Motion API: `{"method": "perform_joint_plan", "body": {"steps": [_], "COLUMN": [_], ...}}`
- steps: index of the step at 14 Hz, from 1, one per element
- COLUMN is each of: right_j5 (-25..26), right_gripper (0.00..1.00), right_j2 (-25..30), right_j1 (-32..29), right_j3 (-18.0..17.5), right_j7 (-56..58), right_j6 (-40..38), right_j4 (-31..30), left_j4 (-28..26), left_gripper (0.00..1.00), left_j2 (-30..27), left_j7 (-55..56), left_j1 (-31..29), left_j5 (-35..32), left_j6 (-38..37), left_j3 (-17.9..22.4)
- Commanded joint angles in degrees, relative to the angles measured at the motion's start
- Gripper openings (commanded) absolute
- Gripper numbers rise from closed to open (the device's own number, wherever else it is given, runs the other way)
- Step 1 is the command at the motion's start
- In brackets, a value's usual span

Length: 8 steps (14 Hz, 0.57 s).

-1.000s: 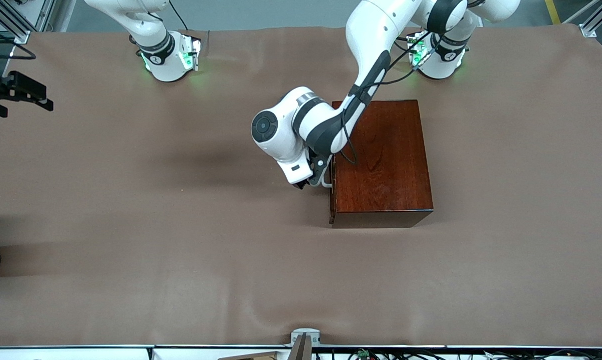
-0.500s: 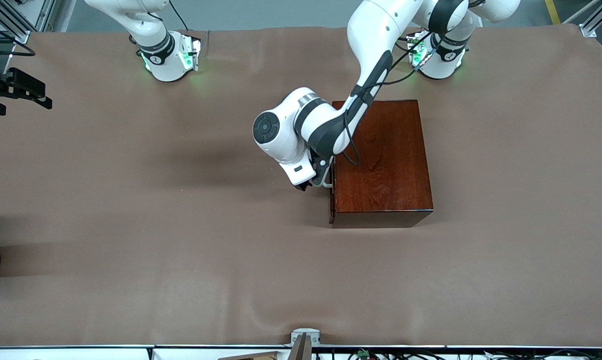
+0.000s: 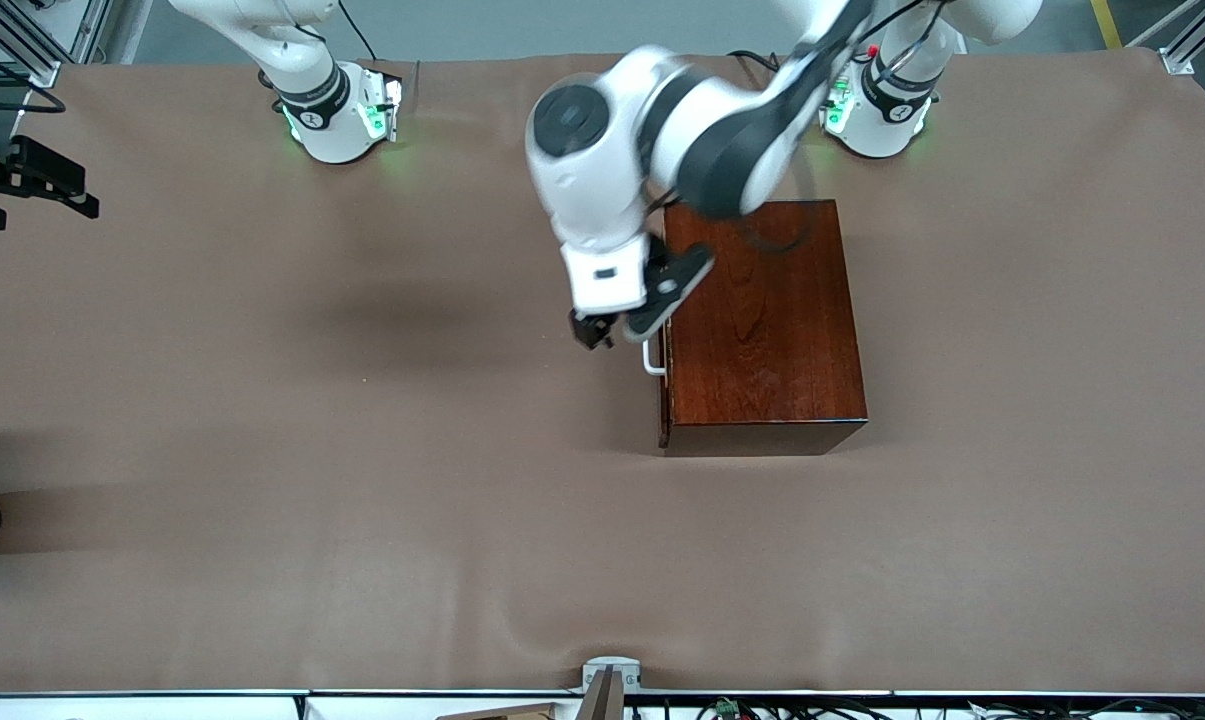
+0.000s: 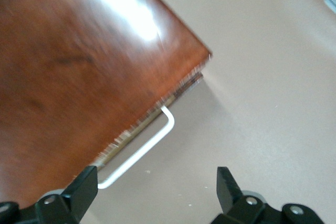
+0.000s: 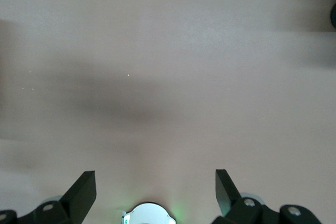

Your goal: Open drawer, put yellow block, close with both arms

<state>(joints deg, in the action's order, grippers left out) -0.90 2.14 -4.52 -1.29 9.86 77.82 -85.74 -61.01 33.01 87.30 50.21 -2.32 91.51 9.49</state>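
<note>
Over the last second we have lifted the left gripper [image 3: 612, 330] off the drawer [image 3: 664, 380] handle [image 3: 652, 358]; it now hangs above the cloth [image 3: 362, 450] beside the box [image 3: 762, 330], fingers [image 4: 84, 190] spread and empty. The drawer front sits flush with the box and the yellow block is nowhere in view, so we judge that it is either shut inside or not yet brought to the table. The right gripper [image 5: 152, 192] waits, fingers apart, over bare cloth at the right arm's end of the table.
</note>
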Motion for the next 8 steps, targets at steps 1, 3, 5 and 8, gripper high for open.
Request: {"method": "perform_joint_plan", "body": {"steps": [1,3,5,8], "right_j5": [0.99,1.08,1.08,1.08], "right_gripper": [1.0,1.0,1.0,1.0], "right_j2": [1.2,1.2,1.2,0.94], "right_j1": [-0.4,-0.49,-0.4,-0.66], "right_j3": [-0.29,-0.29,-0.29,-0.21], "right_j7": [0.24,0.24,0.24,0.24], "right_j6": [0.32,0.32,0.32,0.32], "right_j4": [-0.57,-0.48,-0.48,0.23], "left_j4": [-3.76,-7.35,-12.7,-19.39], "left_gripper": [1.0,1.0,1.0,1.0], "left_j2": [-6.1,-11.28,-16.9,-24.29], "left_j7": [-12.01,-19.4,-31.51,-42.52], "left_j1": [-3.53,-6.77,-9.58,-14.77], "left_j5": [-0.75,-0.84,-0.84,-0.84], "left_j6": [-2.73,-3.09,-3.09,-3.09], "left_j3": [-0.53,-0.7,-0.7,-0.79]}}
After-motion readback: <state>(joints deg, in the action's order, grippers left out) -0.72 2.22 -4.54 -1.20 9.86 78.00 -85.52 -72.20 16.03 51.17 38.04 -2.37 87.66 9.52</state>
